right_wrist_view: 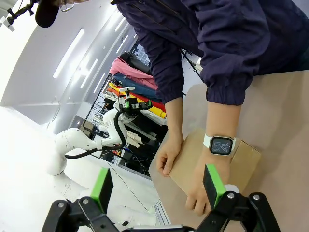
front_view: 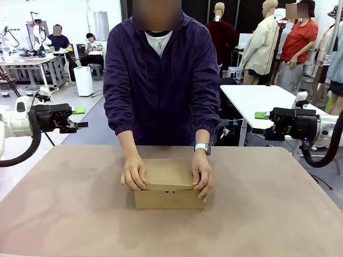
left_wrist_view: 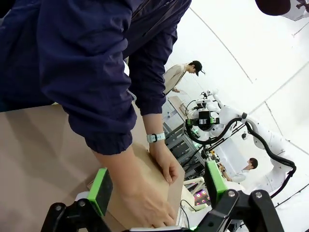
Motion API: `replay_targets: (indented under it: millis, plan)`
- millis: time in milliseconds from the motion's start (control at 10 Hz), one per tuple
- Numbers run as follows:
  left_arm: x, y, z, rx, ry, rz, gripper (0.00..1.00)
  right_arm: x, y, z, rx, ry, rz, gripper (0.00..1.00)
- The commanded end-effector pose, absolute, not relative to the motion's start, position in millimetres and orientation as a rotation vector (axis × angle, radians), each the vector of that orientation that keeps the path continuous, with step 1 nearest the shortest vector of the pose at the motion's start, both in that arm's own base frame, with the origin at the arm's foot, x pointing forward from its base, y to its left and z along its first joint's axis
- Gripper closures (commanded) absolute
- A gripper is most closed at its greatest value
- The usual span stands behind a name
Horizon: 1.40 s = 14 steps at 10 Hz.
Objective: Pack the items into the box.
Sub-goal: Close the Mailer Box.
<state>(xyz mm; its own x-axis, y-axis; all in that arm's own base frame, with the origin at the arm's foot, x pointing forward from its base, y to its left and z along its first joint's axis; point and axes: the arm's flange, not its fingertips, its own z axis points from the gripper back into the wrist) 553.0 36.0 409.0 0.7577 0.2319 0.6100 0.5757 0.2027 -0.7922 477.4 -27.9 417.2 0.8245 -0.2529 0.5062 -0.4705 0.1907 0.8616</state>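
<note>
The brown cardboard box point(front_view: 167, 188) sits on the table's middle with its lid down. A person in a dark purple jacket presses both hands point(front_view: 133, 174) on the lid's ends. The items are out of view. My left gripper point(front_view: 80, 118) hangs open beyond the table's far left corner, nothing between its fingers. My right gripper point(front_view: 259, 123) hangs open beyond the far right corner, also with nothing in it. In the left wrist view the open left gripper point(left_wrist_view: 158, 186) faces the box point(left_wrist_view: 150, 169). The right wrist view has the open right gripper point(right_wrist_view: 158, 186) facing the box point(right_wrist_view: 193, 162).
The tan table point(front_view: 64, 209) is bare around the box. The person stands at the far edge, arms reaching over it. A white table point(front_view: 257, 96) stands behind on the right.
</note>
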Motion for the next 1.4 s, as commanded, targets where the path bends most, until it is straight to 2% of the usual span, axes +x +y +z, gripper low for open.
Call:
replay_targets:
  millis: [0, 1300]
  plan:
    - [550.7, 37.1, 411.4, -1.369, -0.722, -0.276, 0.00, 478.9, -25.1, 421.8, 1.396, -0.646, 0.170, 0.00]
    - [550.7, 37.1, 411.4, -1.369, -0.722, -0.276, 0.00, 478.9, -25.1, 421.8, 1.396, -0.646, 0.170, 0.00]
